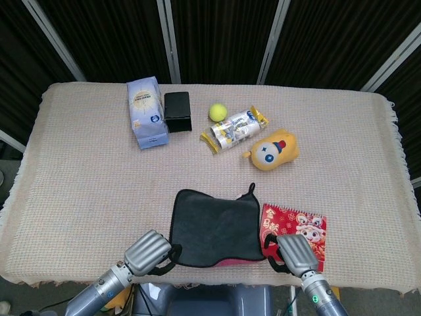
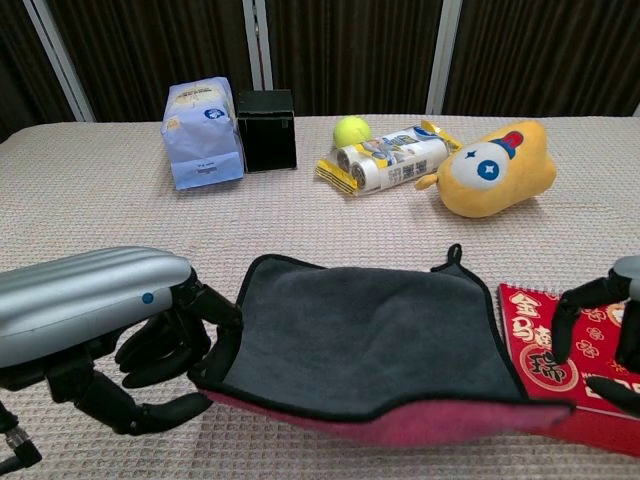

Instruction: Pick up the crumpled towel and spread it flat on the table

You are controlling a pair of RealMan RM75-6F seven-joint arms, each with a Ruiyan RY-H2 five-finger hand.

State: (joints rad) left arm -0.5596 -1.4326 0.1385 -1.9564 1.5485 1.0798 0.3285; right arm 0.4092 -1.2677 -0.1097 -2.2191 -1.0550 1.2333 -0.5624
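At the near edge of the surface (image 1: 79,197), the left robot hand (image 1: 150,250) pinches the towel's (image 1: 214,227) near left corner between curled fingers. The right robot hand (image 1: 294,251) sits at the near right corner with fingers bent; from the chest view its fingertips look just apart from the cloth, and whether it has hold of the towel cannot be told. The towel lies spread open between the two, dark grey side up, its near hem lifted slightly so the red underside shows. A small loop sticks out at its far right corner. Just right of the towel, touching its edge, lies a red booklet (image 1: 302,224) under the right robot hand. Farther off stand a yellow plush (image 1: 273,151), a wrapped packet (image 1: 233,128), a tennis ball (image 1: 218,111), a black box (image 1: 177,110) and a pale blue bag (image 1: 146,112) at far left.
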